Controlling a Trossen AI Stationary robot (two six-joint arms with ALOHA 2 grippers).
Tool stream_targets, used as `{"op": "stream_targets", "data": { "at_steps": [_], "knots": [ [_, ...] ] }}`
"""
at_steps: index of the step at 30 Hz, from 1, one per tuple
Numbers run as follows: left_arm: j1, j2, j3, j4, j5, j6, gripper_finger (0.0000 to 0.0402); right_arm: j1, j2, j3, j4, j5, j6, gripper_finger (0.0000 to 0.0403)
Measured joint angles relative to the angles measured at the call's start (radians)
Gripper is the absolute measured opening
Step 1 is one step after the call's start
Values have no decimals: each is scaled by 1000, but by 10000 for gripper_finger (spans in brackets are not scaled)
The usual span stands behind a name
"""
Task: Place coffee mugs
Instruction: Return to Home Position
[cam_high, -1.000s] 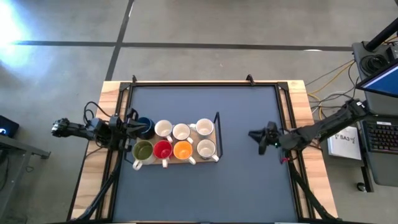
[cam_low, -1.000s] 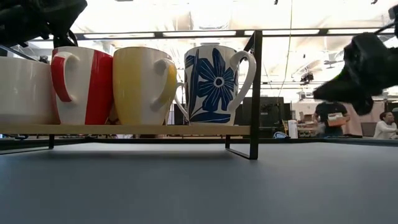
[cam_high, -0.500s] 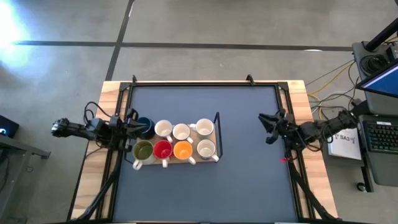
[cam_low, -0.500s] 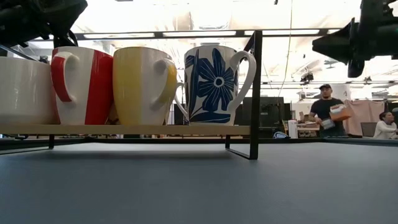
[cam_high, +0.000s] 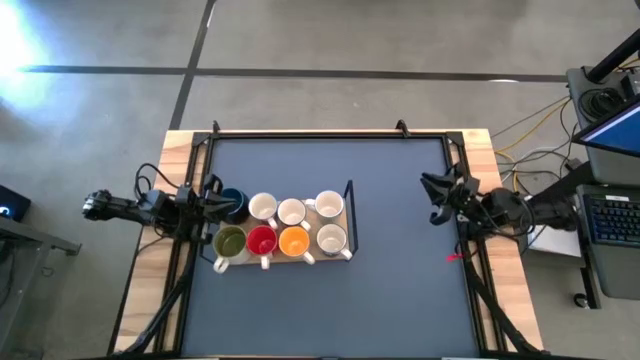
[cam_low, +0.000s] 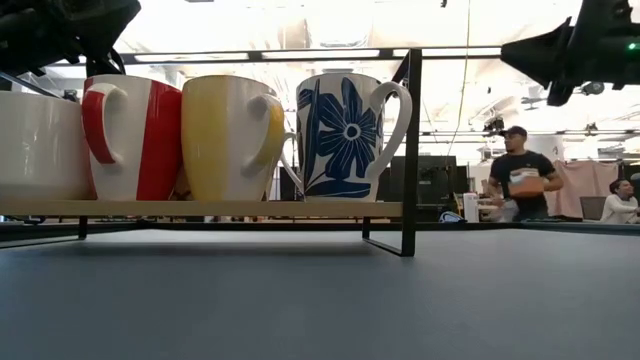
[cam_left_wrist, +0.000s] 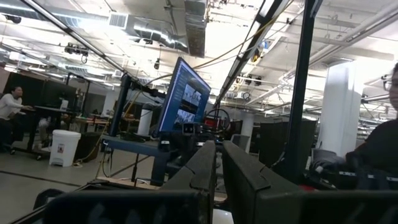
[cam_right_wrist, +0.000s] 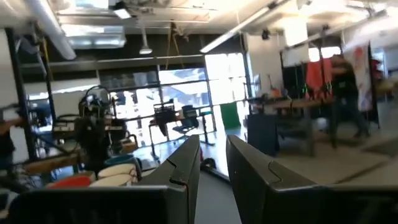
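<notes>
Eight mugs stand upright on a wooden rack (cam_high: 308, 203) at the table's left centre. The far row holds a dark blue mug (cam_high: 233, 203) and three white mugs (cam_high: 291, 212). The near row holds an olive green (cam_high: 229, 241), a red (cam_high: 261, 241), an orange (cam_high: 294, 241) and a white mug (cam_high: 331, 239). The low view shows the near row on the shelf board (cam_low: 200, 208), with a blue flower on the rightmost mug (cam_low: 345, 135). My left gripper (cam_high: 212, 200) is shut and empty, just left of the dark blue mug. My right gripper (cam_high: 432, 197) is nearly shut and empty, raised near the table's right edge.
The rack has a black metal upright (cam_low: 412, 150) at its right end. The dark mat (cam_high: 390, 290) lies bare between the rack and the right arm. Cables and a desk with a laptop (cam_high: 610, 130) lie beyond the right edge. A person (cam_low: 515, 175) walks in the room behind.
My right gripper has drawn back toward the table's right edge and risen, turning as it went. The mugs and my left gripper have stayed where they were.
</notes>
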Motion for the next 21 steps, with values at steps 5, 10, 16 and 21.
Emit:
{"op": "stream_targets", "data": {
  "at_steps": [5, 10, 16, 21],
  "knots": [
    [0, 0, 0, 0, 0, 0, 11, -112, -1, 0, 6, -79, -86, 68],
    [0, 0, 0, 0, 0, 0, 11, -223, 2, 0, 7, -79, -95, 68],
    [0, 0, 0, 0, 0, 0, 11, -272, 21, 0, 8, -79, -22, 68],
    [0, 0, 0, 0, 0, 0, 11, -272, 34, 0, 6, -79, -15, 68]
  ]
}}
